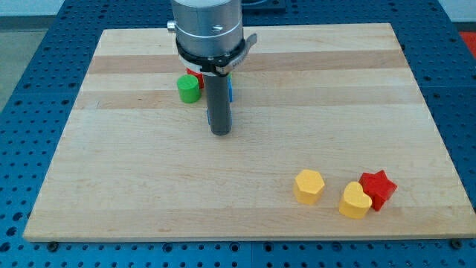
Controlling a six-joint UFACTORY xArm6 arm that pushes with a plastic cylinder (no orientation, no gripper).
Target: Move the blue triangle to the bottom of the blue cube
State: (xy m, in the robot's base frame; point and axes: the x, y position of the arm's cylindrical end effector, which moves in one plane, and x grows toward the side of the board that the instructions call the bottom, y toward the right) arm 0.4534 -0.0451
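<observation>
We are standing our arm straight down over the upper middle of the wooden board (245,208), its silver cylindrical body (207,30) entering from the view's top and the dark rod hanging vertical beneath it. We have no fingers to spread or close; my tip (220,133) is resting on the bare wood, just below a tight cluster of blocks. The rod is hiding most of that cluster: thin slivers of blue (230,93) are showing along its right edge, and we cannot tell whether they are belonging to the blue triangle, the blue cube or both, nor whether the tip is touching them. A green cylinder (189,88) is sitting just left of the rod, with a bit of a red block (198,77) peeking out behind it. Well apart, near the view's bottom right, a yellow hexagon (309,186), a yellow heart (355,201) and a red star (378,188) are lying in a row, the heart touching the star.
</observation>
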